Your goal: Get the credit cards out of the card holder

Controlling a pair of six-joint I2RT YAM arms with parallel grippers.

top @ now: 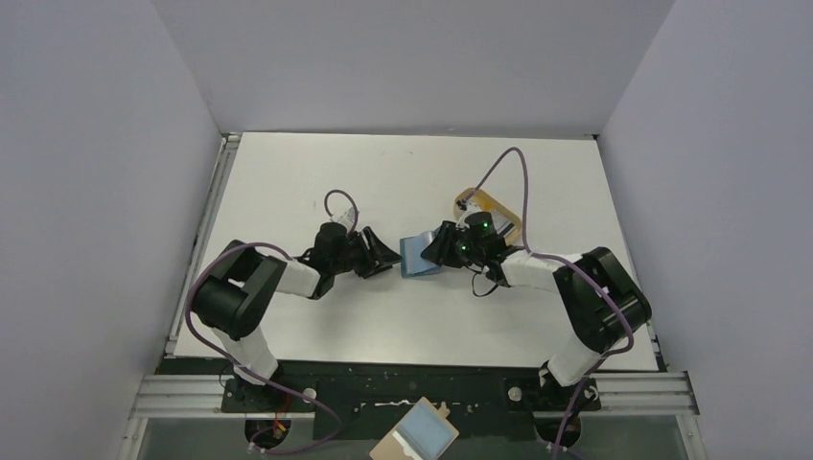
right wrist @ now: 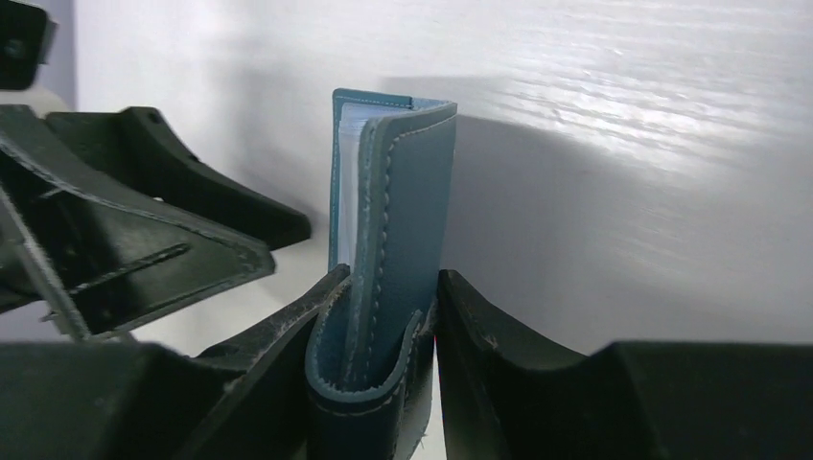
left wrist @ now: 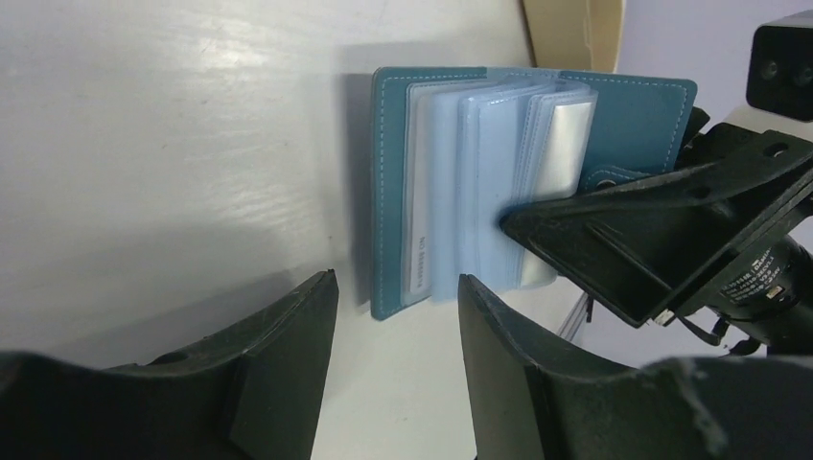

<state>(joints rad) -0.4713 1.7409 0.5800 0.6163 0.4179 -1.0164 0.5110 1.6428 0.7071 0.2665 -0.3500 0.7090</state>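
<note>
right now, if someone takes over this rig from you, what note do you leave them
Left gripper: open and empty, fingers either side of the card holder's near edge.
Right gripper: shut on one teal cover of the card holder.
Things: the card holder is held upright and open between the two grippers, with its clear sleeves fanned out. The credit cards sit inside the sleeves. The tan tray is just behind the right gripper; what is in it cannot be made out.
Done: the holder is opened and pinned.
Left: pull out each card; none seen is out yet.
</note>
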